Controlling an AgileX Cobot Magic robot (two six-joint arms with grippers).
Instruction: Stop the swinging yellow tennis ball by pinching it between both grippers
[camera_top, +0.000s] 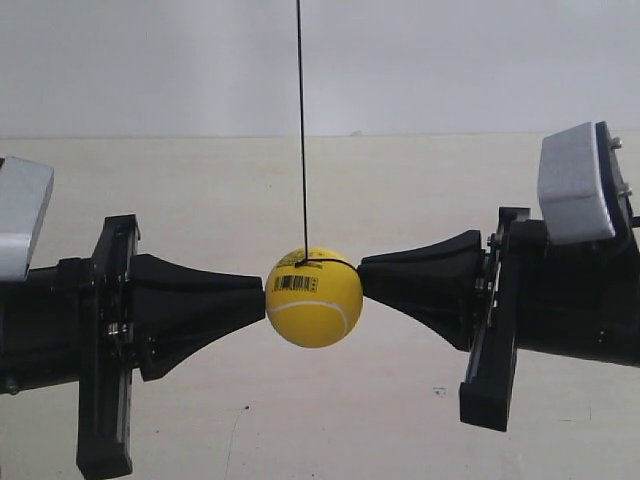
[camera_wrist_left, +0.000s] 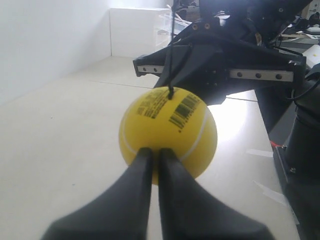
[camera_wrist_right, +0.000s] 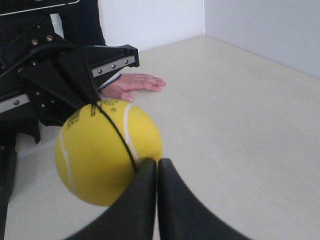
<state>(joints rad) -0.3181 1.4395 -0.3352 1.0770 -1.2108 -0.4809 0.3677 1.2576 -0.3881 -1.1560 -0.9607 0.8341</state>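
The yellow tennis ball (camera_top: 313, 297) hangs on a thin black string (camera_top: 302, 130) above the table, its barcode label facing up and toward the exterior view's left. The gripper (camera_top: 262, 297) of the arm at the exterior view's left touches one side of the ball. The opposite gripper (camera_top: 362, 273) touches the other side, slightly higher. In the left wrist view my left gripper (camera_wrist_left: 156, 152) is shut, tips against the ball (camera_wrist_left: 167, 125). My right gripper (camera_wrist_right: 157, 162) is also shut, tips meeting the ball (camera_wrist_right: 100, 150) near its edge.
A person's hand (camera_wrist_right: 132, 84) lies flat on the pale table (camera_wrist_right: 240, 115) beyond my left gripper. White walls stand close round the table. A white box (camera_wrist_left: 135, 30) sits in the far corner. Tape strips (camera_wrist_left: 260, 152) mark the surface.
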